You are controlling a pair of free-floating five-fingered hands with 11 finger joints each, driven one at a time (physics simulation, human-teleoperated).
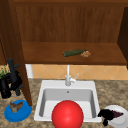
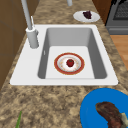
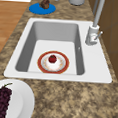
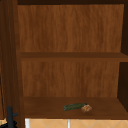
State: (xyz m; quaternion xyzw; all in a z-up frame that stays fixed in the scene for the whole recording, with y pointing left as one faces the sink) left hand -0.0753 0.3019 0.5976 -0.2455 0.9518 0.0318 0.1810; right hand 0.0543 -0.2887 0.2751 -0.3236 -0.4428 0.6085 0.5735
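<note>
My left hand (image 1: pixel 10 81) hangs at the far left, at the cabinet's open door and above the blue plate (image 1: pixel 17 113); the door's handle stands straight up, its tip reaching the upper view. My left hand holds the handle. My right hand (image 1: pixel 106 115) shows as a dark shape at the left edge of the white plate (image 1: pixel 120 120), next to the dark grapes (image 1: pixel 117 114). A big red ball (image 1: pixel 67 115) shows in front of the sink (image 1: pixel 42 100). In the side views a small red fruit (image 2: pixel 70 62) sits on a red-rimmed plate (image 2: pixel 58 67) in the basin.
A dark green cucumber (image 1: pixel 73 52) and a small brown lump (image 1: pixel 85 54) lie on the lowest cabinet shelf (image 1: pixel 45 56). The faucet (image 1: pixel 68 76) stands behind the basin. A brown piece of meat (image 2: pixel 110 115) rests on the blue plate. A stove (image 2: pixel 117 15) stands beyond the grape plate (image 2: pixel 80 17).
</note>
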